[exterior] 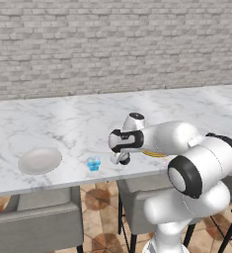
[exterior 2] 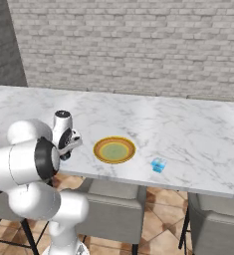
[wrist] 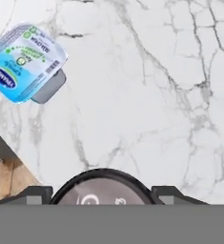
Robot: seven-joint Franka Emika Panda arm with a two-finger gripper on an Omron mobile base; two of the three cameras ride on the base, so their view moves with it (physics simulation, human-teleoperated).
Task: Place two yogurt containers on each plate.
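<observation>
Gripping a dark round yogurt cup, the gripper hangs low over the front edge of the marble counter. Its fingers press against the cup's two sides in the hand view. Whether this cup rests on the counter or is lifted, I cannot tell.

A light blue yogurt cup stands upright just left of the gripper, between it and the off-white plate. In the hand view its printed lid faces the camera, the long axis running from lower left to upper right.

The yellow-rimmed plate with a green centre lies right of the gripper. A second light blue yogurt cup sits near its right side, apart from it.
</observation>
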